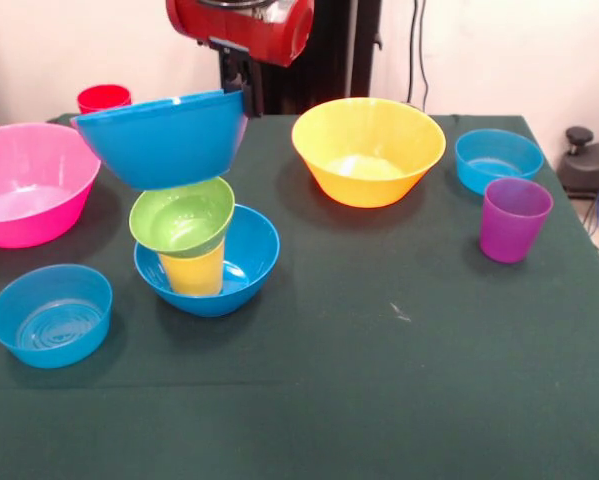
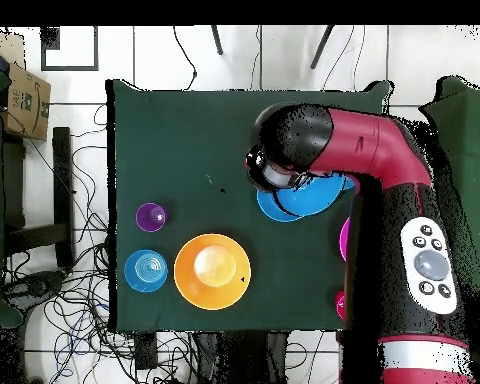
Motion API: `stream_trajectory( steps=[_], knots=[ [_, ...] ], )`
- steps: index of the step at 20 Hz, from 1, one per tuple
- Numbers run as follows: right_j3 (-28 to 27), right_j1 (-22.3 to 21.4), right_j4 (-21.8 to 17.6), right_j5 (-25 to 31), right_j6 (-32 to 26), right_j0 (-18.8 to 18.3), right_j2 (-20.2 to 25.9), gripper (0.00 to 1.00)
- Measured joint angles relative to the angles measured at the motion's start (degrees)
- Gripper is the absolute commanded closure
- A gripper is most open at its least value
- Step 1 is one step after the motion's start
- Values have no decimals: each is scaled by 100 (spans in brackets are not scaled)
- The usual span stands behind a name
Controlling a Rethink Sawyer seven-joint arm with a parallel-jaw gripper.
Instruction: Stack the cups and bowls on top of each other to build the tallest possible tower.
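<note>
Currently | glossy round blue bowl (image 1: 164,137) is held tilted above green bowl (image 1: 182,216), yellow cup (image 1: 194,270) | gripper (image 1: 237,80) grips blue bowl's rim

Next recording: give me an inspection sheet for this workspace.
Surface: dark green table.
Job's things: tower of blue bowl, yellow cup, tilted green bowl; another blue bowl held above it; purple cup, red cup, pink bowl, yellow-orange bowl and two light-blue bowls unstacked.
Clutter: nothing seen.
Grippers: gripper at held bowl's rim.
Cables: tangled on floor.
Surroundings: cardboard box.
</note>
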Motion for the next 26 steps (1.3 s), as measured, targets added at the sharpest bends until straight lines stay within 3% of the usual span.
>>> stream_trajectory(
  steps=[26],
  knots=[
    [-153,610,-211,9,0,12,-37,100]
  ],
)
